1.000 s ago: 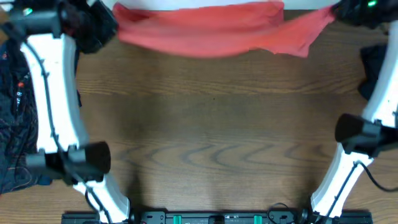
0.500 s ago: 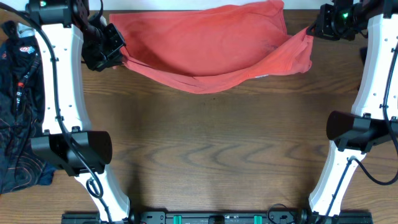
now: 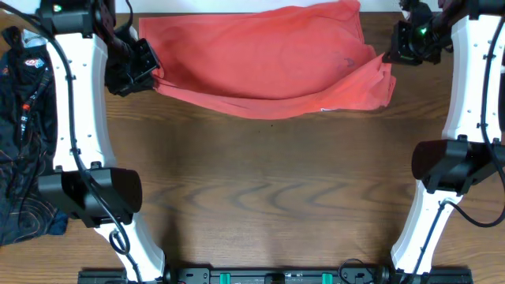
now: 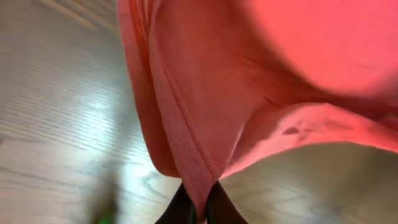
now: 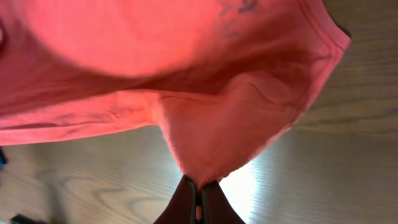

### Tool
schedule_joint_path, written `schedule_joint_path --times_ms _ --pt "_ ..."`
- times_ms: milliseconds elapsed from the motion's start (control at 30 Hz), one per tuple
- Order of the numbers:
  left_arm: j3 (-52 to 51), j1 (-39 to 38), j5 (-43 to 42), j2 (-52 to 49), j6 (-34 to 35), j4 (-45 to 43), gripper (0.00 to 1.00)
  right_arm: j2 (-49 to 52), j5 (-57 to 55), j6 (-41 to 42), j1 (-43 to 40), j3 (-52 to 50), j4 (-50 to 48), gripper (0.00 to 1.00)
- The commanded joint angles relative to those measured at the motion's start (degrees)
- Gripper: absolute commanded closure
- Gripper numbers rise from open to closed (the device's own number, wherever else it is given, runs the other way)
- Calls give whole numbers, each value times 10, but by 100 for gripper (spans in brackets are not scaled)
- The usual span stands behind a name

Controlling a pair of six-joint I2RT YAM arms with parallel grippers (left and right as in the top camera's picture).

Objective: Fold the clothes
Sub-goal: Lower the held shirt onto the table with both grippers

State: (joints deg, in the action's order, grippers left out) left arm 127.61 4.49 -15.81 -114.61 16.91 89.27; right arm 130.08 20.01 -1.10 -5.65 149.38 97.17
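The coral-red T-shirt (image 3: 260, 59) lies spread across the far edge of the table, its near edge sagging in a curve. My left gripper (image 3: 151, 75) is shut on the shirt's left edge; the left wrist view shows a folded hem (image 4: 196, 168) pinched between the jaws. My right gripper (image 3: 388, 55) is shut on the shirt's right corner, and the right wrist view shows the cloth (image 5: 217, 137) hanging from the closed jaws above the wood. A small white tag (image 3: 325, 110) shows at the near edge.
A pile of dark navy garments (image 3: 24, 134) lies at the left edge beside the left arm. Another dark garment (image 3: 497, 83) sits at the far right edge. Wooden tabletop (image 3: 268, 189) spans the middle and front.
Both grippers have carried the shirt from the far edge toward the near side and lowered it; the cloth now spreads wider on the table, with its right corner drawn inward.
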Motion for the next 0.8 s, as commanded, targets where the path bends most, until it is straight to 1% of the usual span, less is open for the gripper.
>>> schedule_joint_path --times_ms 0,67,133,267,400,467,600,767 --pt "-52 -30 77 72 12 -35 94 -49 -22 -17 5 -2 2 99" --pt "-108 -47 88 116 14 -81 94 -70 -22 -16 9 -10 2 99" --pt "-186 -59 91 168 35 -133 94 -92 -23 -16 14 -33 2 99" --pt "-345 -62 88 256 48 -210 94 -141 -33 -16 20 -132 1 99" --pt "-462 -63 83 314 48 -260 94 -196 -30 -15 20 -249 -21 99" --pt "-492 -62 73 330 48 -270 94 -229 -21 -15 21 -316 -43 98" --pt "-518 -62 73 337 48 -262 94 -293 -7 -8 23 -467 -89 98" --pt "-552 -63 73 337 46 -261 94 -343 -7 22 23 -637 -149 98"
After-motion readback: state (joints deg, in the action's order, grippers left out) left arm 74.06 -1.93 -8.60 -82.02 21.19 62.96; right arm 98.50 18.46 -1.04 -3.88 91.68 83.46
